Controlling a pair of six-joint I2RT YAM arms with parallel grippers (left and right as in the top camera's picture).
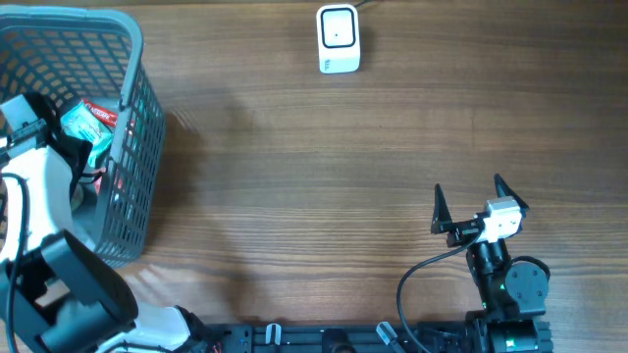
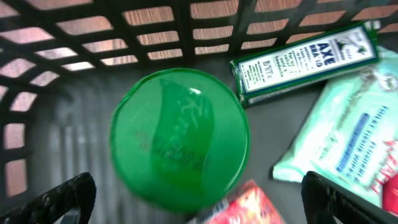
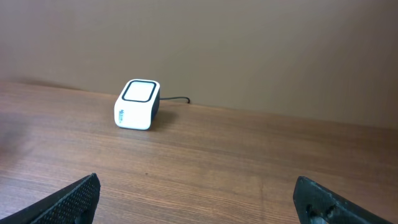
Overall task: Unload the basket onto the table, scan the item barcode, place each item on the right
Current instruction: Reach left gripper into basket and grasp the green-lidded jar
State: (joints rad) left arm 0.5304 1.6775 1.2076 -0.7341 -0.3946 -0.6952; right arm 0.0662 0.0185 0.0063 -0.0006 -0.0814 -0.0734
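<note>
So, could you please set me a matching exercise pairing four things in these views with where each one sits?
Things:
1. round green plastic container
2. small white box-shaped scanner
3. grey plastic mesh basket
4. right hand

Places:
A. open, above bare wood, near right
B. far edge of the wooden table, middle
C. inside the basket, beside a long green-and-white carton
D. left edge of the table

Pairs: 1-C, 2-B, 3-D, 4-A.

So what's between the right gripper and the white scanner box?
Nothing, only bare wooden table between the right gripper and the white scanner, seen in the right wrist view.
</note>
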